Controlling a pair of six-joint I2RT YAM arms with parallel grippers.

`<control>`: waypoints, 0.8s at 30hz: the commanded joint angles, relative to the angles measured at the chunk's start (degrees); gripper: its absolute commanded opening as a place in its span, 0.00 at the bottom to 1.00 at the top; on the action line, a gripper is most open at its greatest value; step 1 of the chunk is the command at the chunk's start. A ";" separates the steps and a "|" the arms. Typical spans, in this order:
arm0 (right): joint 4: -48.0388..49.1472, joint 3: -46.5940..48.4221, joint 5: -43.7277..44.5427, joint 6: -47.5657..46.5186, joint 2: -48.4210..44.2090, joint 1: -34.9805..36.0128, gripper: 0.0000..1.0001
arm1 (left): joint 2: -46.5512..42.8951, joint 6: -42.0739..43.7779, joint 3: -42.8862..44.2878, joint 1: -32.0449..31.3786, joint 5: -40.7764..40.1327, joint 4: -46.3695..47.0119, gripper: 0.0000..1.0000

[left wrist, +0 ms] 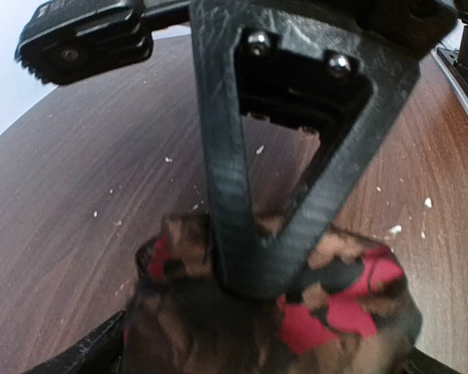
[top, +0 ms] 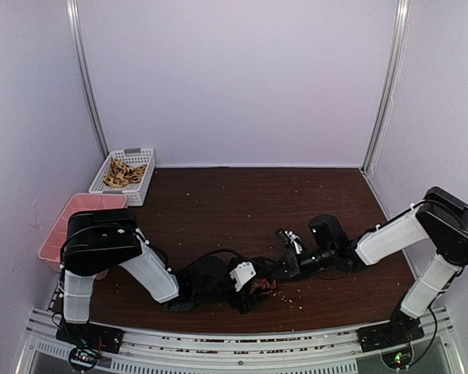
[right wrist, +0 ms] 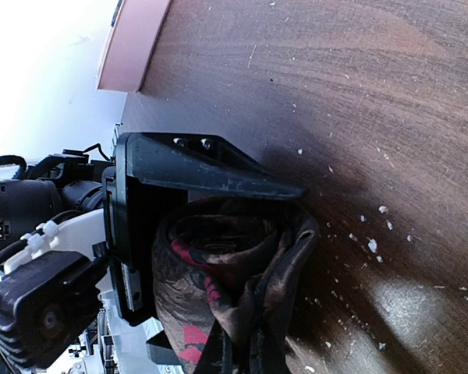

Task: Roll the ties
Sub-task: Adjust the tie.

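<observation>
Left claw (left wrist: 265,343): spread to its widest, one finger on either side of a rolled tie (right wrist: 218,249), not pinching it. Right claw (left wrist: 253,280): fingers pressed together, tips sunk into the middle of the same roll from the side opposite the left claw. Whether cloth is pinched between those tips cannot be told. The tie: dark brown with a paler brown and red pattern, wound into a loose roll. It rests on the tabletop (top: 218,202), between the left claw's fingers and around the right claw's tips. Pale crumbs (right wrist: 372,245): scattered on the dark wood just to the right of both claws, near the roll but apart from it. Pink tray (top: 62,226): well apart to the left of the left claw, beyond that arm's elbow, at the tabletop's left edge. White slatted basket (top: 138,153): farthest from the claws, just behind the pink tray in the far-left corner, holding a heap of tan ties (top: 125,173).
</observation>
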 commanded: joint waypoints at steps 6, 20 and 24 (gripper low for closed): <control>0.48 0.81 0.64 -1.15 -2.09 0.65 0.00 | 1.40 1.75 3.03 0.18 3.56 -0.70 0.59; 0.36 0.67 0.87 0.14 -6.28 -0.51 0.00 | -12.22 -3.65 -8.55 0.38 -3.19 1.72 0.98; 2.55 -0.02 0.00 2.06 -8.74 -2.25 0.00 | -18.78 -7.57 -12.81 0.75 -5.98 0.10 0.98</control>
